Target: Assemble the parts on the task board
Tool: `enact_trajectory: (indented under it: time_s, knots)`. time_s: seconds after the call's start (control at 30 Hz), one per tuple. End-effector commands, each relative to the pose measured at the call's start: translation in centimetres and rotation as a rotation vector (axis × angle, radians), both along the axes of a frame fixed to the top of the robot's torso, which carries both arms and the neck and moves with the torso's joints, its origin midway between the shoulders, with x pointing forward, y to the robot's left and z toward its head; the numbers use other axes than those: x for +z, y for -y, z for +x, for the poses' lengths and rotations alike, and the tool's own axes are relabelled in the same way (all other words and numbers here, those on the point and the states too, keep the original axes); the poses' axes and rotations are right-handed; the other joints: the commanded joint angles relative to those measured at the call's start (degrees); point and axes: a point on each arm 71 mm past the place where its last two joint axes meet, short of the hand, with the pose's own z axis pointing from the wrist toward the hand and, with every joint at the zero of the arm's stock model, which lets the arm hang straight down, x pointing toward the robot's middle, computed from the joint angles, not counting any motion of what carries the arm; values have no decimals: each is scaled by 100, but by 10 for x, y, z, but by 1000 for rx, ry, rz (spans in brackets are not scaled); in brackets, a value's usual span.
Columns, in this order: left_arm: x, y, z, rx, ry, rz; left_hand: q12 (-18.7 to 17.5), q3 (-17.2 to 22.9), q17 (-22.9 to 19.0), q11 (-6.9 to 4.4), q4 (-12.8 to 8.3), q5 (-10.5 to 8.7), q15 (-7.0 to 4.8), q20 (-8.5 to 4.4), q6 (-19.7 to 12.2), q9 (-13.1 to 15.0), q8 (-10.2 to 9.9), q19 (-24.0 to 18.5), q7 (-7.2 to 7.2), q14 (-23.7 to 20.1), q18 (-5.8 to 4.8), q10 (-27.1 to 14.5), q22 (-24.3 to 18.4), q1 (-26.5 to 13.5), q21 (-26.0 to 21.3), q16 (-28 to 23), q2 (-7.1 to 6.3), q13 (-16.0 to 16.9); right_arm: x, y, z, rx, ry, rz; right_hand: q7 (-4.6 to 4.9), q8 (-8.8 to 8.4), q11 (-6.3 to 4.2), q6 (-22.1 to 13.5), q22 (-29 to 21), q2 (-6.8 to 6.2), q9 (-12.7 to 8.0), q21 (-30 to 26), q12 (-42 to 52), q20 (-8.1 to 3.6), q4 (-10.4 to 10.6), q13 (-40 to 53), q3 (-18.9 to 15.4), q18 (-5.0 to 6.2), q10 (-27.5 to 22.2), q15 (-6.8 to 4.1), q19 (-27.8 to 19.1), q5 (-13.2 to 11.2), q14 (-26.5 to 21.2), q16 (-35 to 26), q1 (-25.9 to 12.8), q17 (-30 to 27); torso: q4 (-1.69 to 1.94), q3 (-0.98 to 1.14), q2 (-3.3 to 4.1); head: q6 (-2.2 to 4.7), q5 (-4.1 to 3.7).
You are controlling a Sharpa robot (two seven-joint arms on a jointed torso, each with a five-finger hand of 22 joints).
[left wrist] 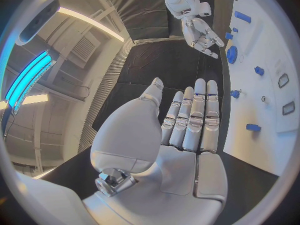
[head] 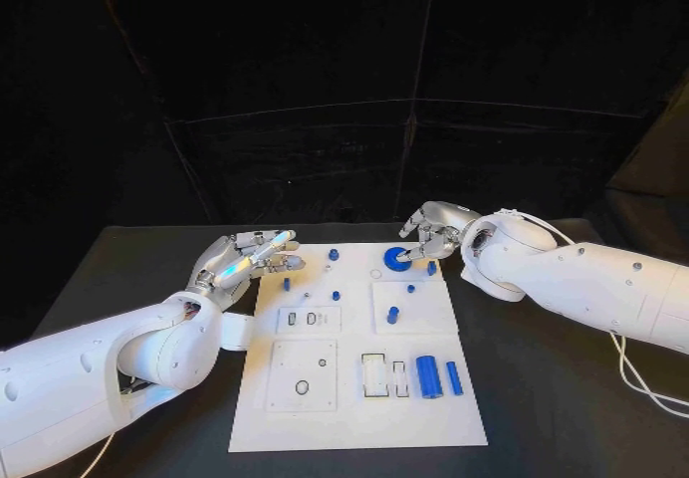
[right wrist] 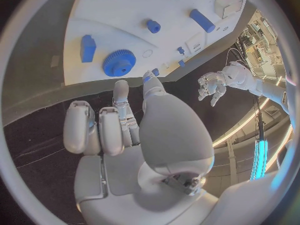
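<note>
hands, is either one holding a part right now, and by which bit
Nothing is held. The left hand is open with fingers straight; the right hand is empty near the blue gear.

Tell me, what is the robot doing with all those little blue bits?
It is putting small blue parts together on the white task board. At this moment neither hand holds anything. The left hand hovers open by the board's far left corner, and the right hand hovers open at the far edge, close to a blue gear. A blue cylinder and a thinner blue bar lie on the near part of the board.
</note>
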Motion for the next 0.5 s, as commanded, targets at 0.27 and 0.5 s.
enact_trajectory:
  time_s: [0.27, 0.5]
  knots:
    - [1, 3, 0, -19, 10, -8, -41, -21, 9, 38, -27, -1, 14, 46, -7, -5, -37, -13, 37, -9, 79, -11, -11, -18, -23, -35, 27, -5, -8, -1, 8, -20, -86, -46, 27, 51, 26, -88, 119, 80, -3, 70, 789, 27, 132, 908, -44, -84, 215, 66, 110, 7, 305, 185, 302, 360, 11, -7, 4, -9, -61]
    - [1, 3, 1, -21, 9, -8, -43, -16, 10, 37, -33, 0, 13, 46, -5, -5, -37, -12, 35, -9, 80, -10, -14, -11, -25, -40, 36, -5, -11, -6, 12, -12, -89, -76, 24, 82, 23, -75, 231, 141, 2, 120, 1177, 29, 66, 1349, -46, -107, 352, 67, 184, 18, 329, 270, 474, 536, 10, -11, 4, -33, -57]
